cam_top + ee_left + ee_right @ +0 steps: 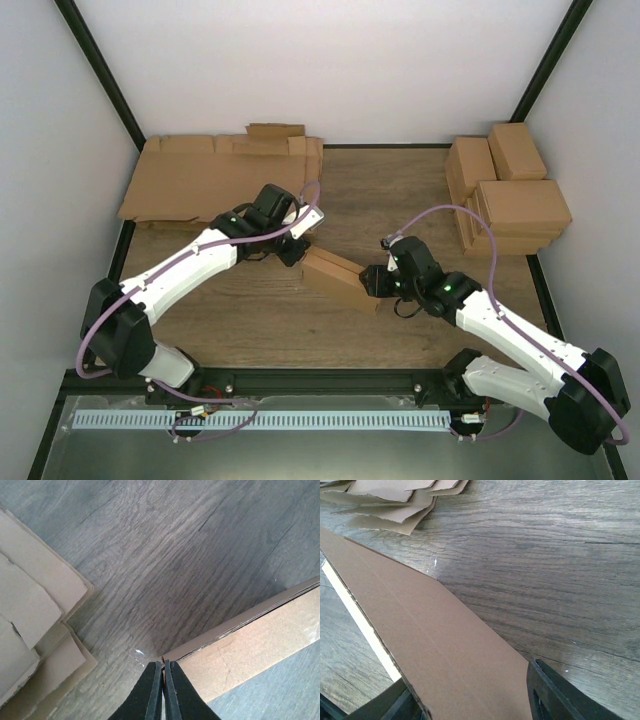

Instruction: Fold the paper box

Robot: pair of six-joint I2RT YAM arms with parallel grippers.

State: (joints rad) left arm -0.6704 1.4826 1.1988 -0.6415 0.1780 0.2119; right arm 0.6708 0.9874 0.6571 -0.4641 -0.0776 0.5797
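The paper box [335, 278] is a closed, shallow brown box held up slantwise over the table's middle, between my two grippers. My left gripper [305, 240] is at its far left corner. In the left wrist view the left gripper [163, 667] is shut, with a thin cardboard edge of the box [260, 640] pinched between the pads. My right gripper [372, 283] is at the box's near right end. In the right wrist view the right gripper [469, 680] has its jaws wide apart, one against each long side of the box [430, 640].
A pile of flat brown cardboard sheets [210, 175] lies at the back left and shows in the left wrist view [35, 630] and the right wrist view [395, 505]. Stacked finished boxes [510, 195] stand at the back right. White walls enclose the table.
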